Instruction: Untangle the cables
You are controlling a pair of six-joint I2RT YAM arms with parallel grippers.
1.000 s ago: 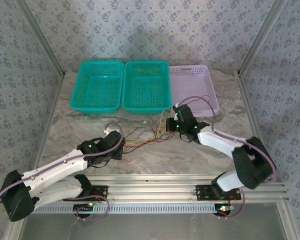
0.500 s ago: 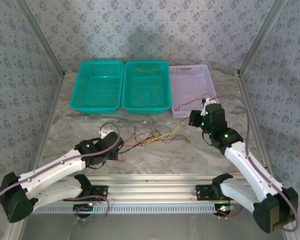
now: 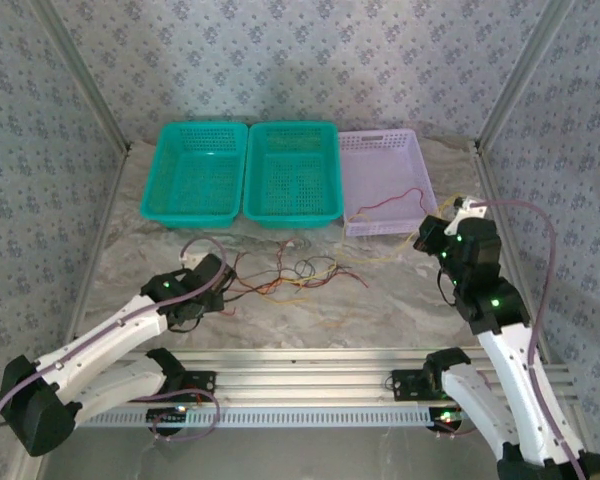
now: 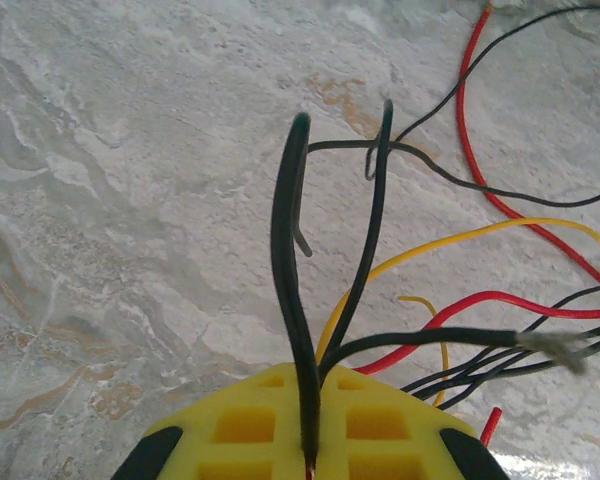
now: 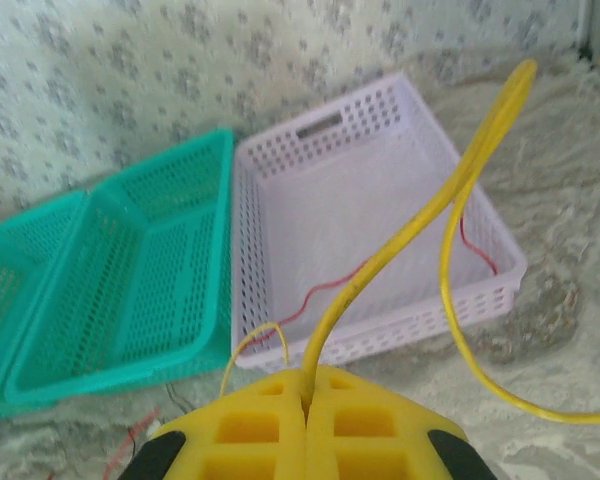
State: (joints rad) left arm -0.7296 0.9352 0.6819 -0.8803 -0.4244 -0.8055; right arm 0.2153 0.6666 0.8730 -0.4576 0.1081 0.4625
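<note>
Now right pincer [image 5: 305,396] farther right.

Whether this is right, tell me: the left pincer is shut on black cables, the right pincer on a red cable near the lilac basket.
One thing is wrong: the right pincer is shut on a yellow cable, not a red one, as the right wrist view shows. The lilac basket is near, and the left pincer is shut on black cables.

The left arm [image 3: 110,335] and right arm [image 3: 515,365] share white link shells, black joint housings with green lights [image 3: 493,301], purplish-grey hoses [image 3: 552,250], and yellow grid-moulded jaws edged black.
</note>
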